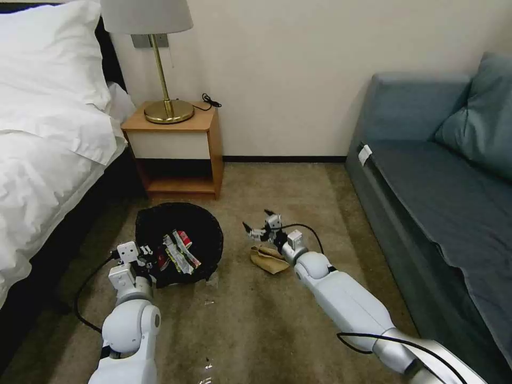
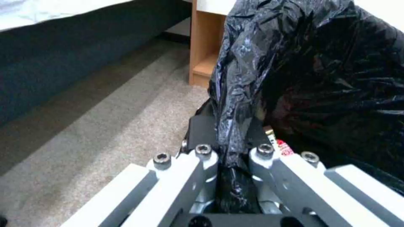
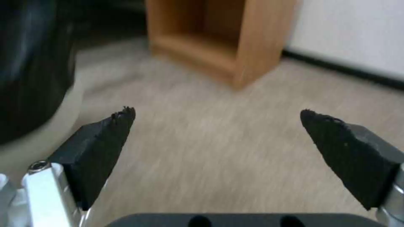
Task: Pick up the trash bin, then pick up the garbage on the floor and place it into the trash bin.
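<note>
trash bin — left pincer clamps its rim.

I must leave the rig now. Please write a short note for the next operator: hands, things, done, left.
Left hand: shut on the rim of the trash bin, beside the nightstand.
Right hand: open, empty, above the carpet, just beyond the crumpled tan paper.
Done: red packet and wrappers lie in the bin.
Left: the tan paper is on the floor.
</note>
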{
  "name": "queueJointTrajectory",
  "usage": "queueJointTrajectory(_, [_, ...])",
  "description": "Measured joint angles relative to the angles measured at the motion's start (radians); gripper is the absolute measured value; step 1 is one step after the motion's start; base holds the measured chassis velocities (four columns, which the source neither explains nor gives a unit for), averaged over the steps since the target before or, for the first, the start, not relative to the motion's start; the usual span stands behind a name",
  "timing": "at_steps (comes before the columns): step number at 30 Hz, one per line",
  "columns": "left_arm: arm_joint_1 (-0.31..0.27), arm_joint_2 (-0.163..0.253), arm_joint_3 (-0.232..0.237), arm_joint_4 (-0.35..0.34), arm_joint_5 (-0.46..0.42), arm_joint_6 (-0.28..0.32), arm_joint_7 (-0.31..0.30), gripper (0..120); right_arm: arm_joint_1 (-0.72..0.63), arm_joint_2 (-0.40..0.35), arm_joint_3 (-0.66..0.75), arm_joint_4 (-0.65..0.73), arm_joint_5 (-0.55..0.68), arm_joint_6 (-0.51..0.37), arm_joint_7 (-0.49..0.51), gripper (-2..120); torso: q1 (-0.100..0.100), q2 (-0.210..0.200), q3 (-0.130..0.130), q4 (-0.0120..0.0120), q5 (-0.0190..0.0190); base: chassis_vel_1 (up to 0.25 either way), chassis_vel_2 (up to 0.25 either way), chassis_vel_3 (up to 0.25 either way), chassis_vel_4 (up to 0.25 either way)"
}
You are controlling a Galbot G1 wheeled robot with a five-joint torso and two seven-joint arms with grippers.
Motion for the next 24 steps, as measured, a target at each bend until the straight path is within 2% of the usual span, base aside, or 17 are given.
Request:
queueJointTrajectory(3, [0.001, -0.004, 0.005, 0.0, 0.006, 0.0, 0.0, 3, 0.008, 0.0, -0.005, -0.047, -0.005, -0.016, -0.063, 100, 0.0, 0.0, 0.0, -0.0001, 0.0, 0.0, 0.0, 0.0, 0.0])
queueJointTrajectory(5, [0.004, -0.012, 0.012, 0.001, 0.014, -0.001, 0.0, 3, 0.025, 0.016, 0.003, -0.153, -0.059, -0.003, -0.14, 100, 0.0, 0.0, 0.0, -0.0002, 0.0, 0.0, 0.0, 0.0, 0.0])
queueJointTrajectory(10, [0.005, -0.015, 0.021, 0.006, 0.021, -0.002, 0.001, 3, 0.041, 0.039, 0.03, -0.235, -0.09, 0.009, -0.189, 100, 0.0, 0.0, 0.0, -0.0001, 0.0001, 0.0, 0.0, 0.0, 0.0])
queueJointTrajectory(12, [-0.003, -0.016, 0.022, 0.015, 0.03, -0.004, 0.001, 3, 0.063, 0.059, 0.068, -0.325, -0.136, 0.028, -0.236, 100, 0.0, 0.0, 0.0, 0.0, 0.0001, 0.0, 0.0, 0.0, 0.0])
queueJointTrajectory(24, [0.009, -0.035, 0.057, 0.012, 0.058, -0.01, 0.003, 3, 0.096, 0.108, 0.129, -0.506, -0.254, 0.063, -0.248, 100, 0.0, 0.0, 0.0, -0.0001, 0.0, 0.0, 0.0, 0.0, 0.0])
